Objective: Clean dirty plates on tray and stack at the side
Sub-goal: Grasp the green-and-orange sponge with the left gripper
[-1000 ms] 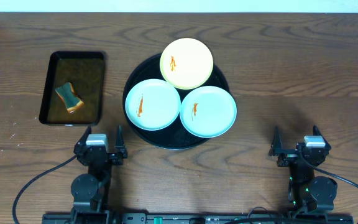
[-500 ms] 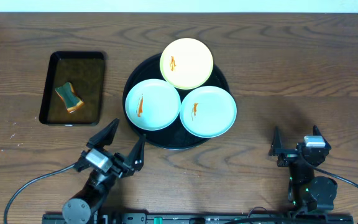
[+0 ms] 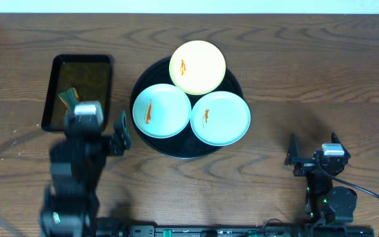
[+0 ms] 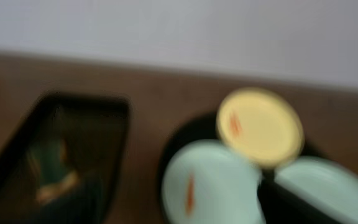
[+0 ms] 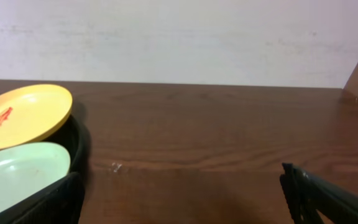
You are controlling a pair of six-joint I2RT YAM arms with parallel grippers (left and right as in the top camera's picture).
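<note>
All three plates (image 3: pixel 161 110) sit smeared on the tray (image 3: pixel 176 153), so the left claw (image 3: pixel 92 125), spread, hangs near the sponge (image 3: pixel 68 97), likely to fetch it; right claw (image 3: pixel 313 142) idles spread.

**Blurred look at plates and two trays**

The whole picture is coming out blurred. A yellow plate (image 4: pixel 260 127) is lying at the far side of the round black tray (image 4: pixel 188 130), its near edge meeting the left mint plate (image 4: pixel 210 186) and the right mint plate (image 4: pixel 328 186). Orange smears are showing on the yellow plate and the left mint plate. At left, a rectangular black tray (image 4: pixel 114 109) is holding a sponge (image 4: pixel 51 174).
</note>
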